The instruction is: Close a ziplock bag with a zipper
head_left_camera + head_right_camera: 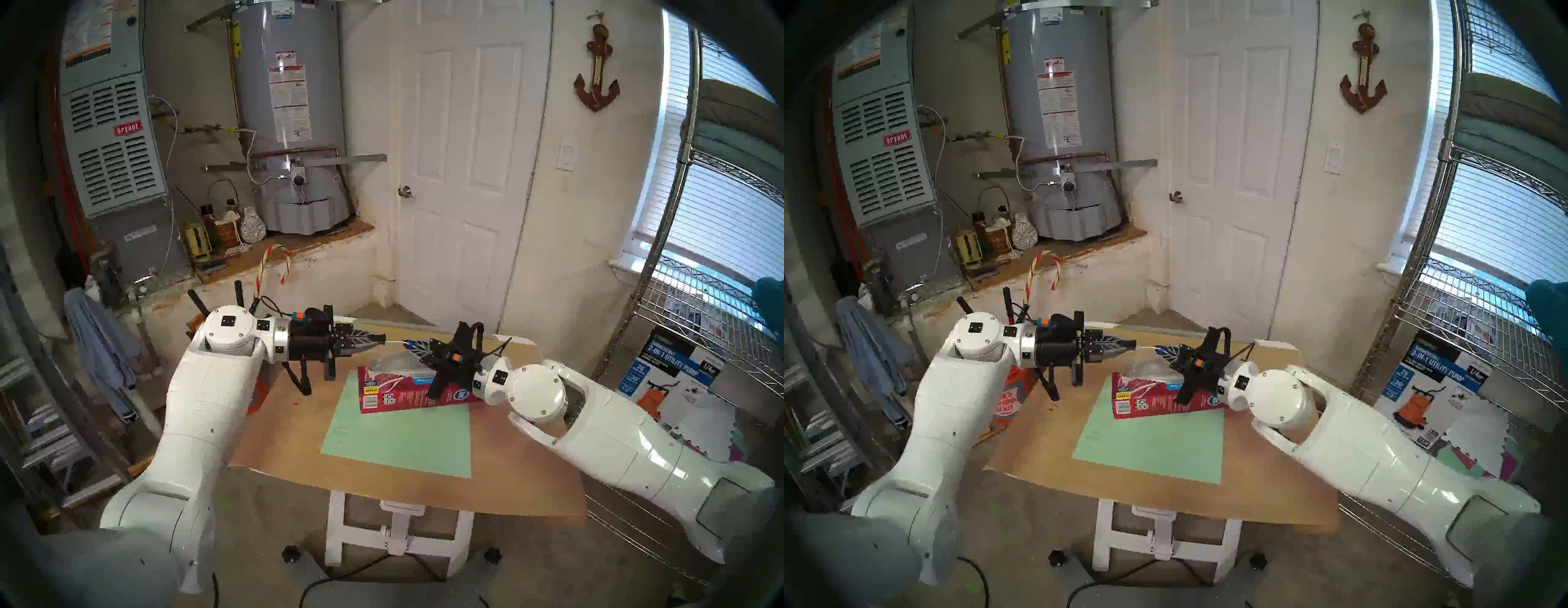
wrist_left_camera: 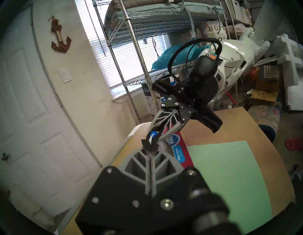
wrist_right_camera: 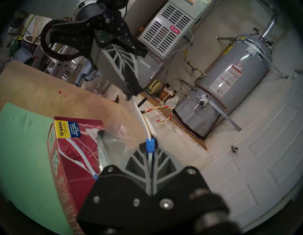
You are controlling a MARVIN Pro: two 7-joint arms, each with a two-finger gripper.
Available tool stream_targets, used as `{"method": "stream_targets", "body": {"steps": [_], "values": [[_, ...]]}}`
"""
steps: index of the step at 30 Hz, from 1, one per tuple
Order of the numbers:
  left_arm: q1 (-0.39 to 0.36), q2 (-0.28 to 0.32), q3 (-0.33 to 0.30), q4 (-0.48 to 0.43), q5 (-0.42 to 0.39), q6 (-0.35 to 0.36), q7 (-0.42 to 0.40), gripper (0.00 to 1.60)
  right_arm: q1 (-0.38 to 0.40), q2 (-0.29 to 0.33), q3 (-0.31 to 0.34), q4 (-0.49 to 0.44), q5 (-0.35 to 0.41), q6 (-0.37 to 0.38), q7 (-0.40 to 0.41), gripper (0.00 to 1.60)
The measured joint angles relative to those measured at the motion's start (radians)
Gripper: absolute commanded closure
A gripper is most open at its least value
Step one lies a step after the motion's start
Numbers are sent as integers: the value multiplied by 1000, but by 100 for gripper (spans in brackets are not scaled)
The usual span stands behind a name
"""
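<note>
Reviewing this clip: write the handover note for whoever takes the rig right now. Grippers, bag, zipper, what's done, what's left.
Left gripper: shut on one end of the bag's zip strip.
Right gripper: shut on the strip at the blue slider.
Bag: held up between both grippers, above the red box, body drooping toward it.
Done: both ends gripped, strip stretched between.
Left: how much is sealed is unclear; run the slider along the remaining strip, then release.

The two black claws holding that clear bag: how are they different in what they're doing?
The left gripper pinches the bare end of the bag's white zip strip; the right gripper clamps at the blue slider. The left points level; the right tilts slightly downward, over the red box. Both are shut, holding the ziplock bag above the table.
</note>
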State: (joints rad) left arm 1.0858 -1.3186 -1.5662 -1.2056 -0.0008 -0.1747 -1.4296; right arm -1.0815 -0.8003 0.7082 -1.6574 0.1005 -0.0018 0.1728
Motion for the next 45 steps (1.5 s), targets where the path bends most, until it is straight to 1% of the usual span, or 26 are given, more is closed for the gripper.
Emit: {"method": "stream_targets", "body": {"steps": [7,8,9,10,20,25,29,31,32,34,35,36,39,40,41,43,45], "values": [[-3,8,-7,18,2,-4,6,160,-2,21,14,23,0,-15,-3,160],[-5,8,-7,26,2,-7,6,149,-3,22,16,21,3,-15,-4,160],[-7,8,-7,32,2,-10,6,96,-3,22,17,19,5,-15,-4,160],[-10,7,-7,41,1,-14,6,0,-4,22,18,16,8,-15,-4,160],[-41,-10,1,73,-4,-36,-26,0,-5,9,16,-5,18,-12,-4,160],[-62,-21,3,103,-4,-46,-33,0,-7,-1,13,-16,19,-7,-4,160],[-76,-29,4,134,-3,-54,-35,11,-8,-9,11,-24,20,0,-6,160],[-82,-33,5,150,-3,-59,-34,23,-8,-12,11,-27,20,5,-7,160],[-86,-36,5,159,-3,-62,-33,35,-8,-14,10,-28,20,8,-7,160],[-92,-40,5,172,-3,-65,-30,40,-9,-16,10,-31,20,12,-8,160],[-95,-43,5,179,-2,-67,-28,54,-9,-17,10,-32,20,14,-8,160],[-98,-45,5,186,-2,-70,-27,63,-9,-18,10,-33,20,16,-8,160],[-106,-52,5,205,-3,-78,-22,63,-9,-20,10,-36,21,21,-8,160],[-111,-55,5,215,-3,-82,-21,74,-10,-20,10,-37,21,22,-8,160],[-113,-57,5,220,-4,-84,-21,81,-10,-21,9,-38,21,22,-8,160],[-119,-62,4,235,-5,-90,-21,81,-11,-22,9,-38,20,22,-8,160],[-124,-65,4,244,-6,-94,-21,85,-11,-23,9,-38,20,21,-9,160]]}}
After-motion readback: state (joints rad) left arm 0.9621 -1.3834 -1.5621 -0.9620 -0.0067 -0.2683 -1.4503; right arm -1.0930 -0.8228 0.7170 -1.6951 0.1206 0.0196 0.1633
